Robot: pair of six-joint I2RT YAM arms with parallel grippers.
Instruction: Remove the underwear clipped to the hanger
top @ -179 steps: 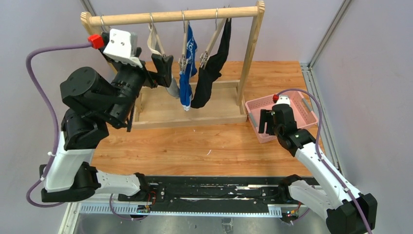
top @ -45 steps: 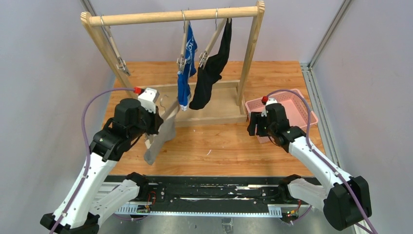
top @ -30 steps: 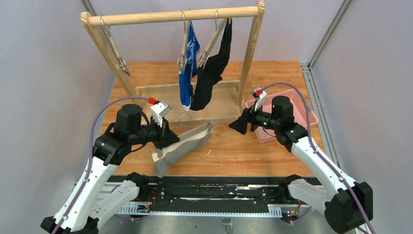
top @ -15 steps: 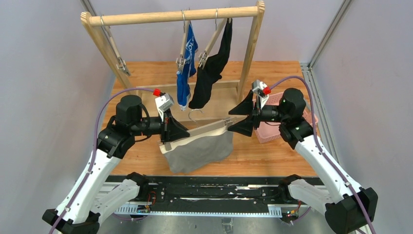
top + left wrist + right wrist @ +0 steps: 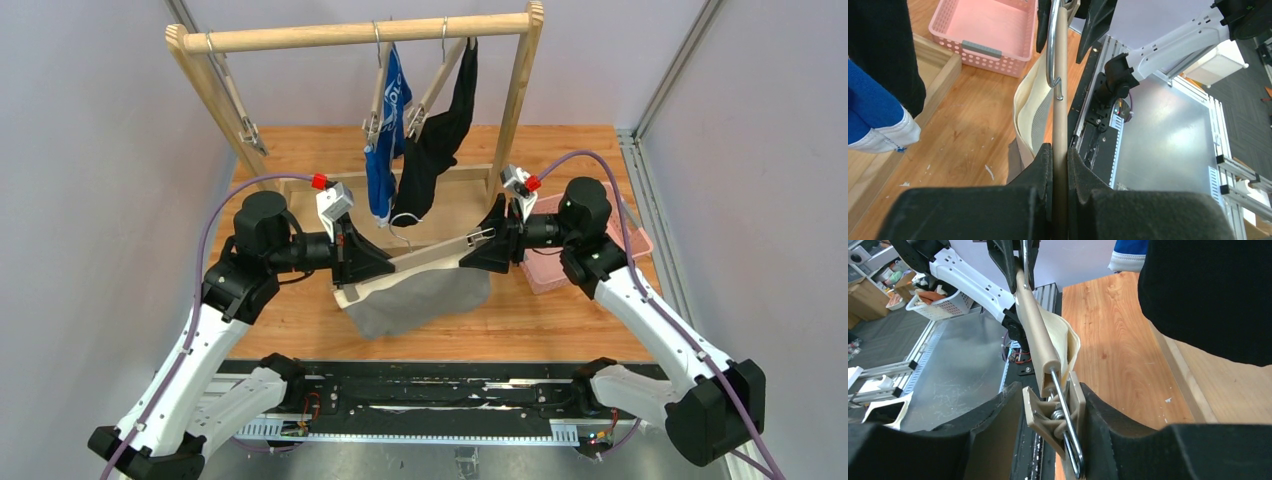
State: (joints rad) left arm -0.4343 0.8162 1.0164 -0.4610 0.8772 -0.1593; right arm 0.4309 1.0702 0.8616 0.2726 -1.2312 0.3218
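My left gripper (image 5: 352, 262) (image 5: 1059, 150) is shut on the left end of a beige hanger bar (image 5: 420, 255) (image 5: 1060, 75), held level above the table. The grey-beige underwear (image 5: 420, 300) (image 5: 1030, 110) (image 5: 1068, 345) hangs from that bar. At the bar's right end my right gripper (image 5: 482, 240) (image 5: 1050, 390) has both fingers pressed on the spring clip (image 5: 1053, 412). The blue underwear (image 5: 385, 150) (image 5: 868, 110) and black underwear (image 5: 440, 140) (image 5: 1208, 295) hang clipped on the wooden rack (image 5: 350, 35).
A pink basket (image 5: 632, 235) (image 5: 998, 62) sits at the right, partly behind my right arm. An empty hanger (image 5: 235, 100) hangs at the rack's left. The rack's wooden base frame (image 5: 300, 190) lies behind both grippers.
The left arm took the hanger down from the rack. The right arm came in from the basket, and its jaws narrowed onto the clip at the hanger's right end.
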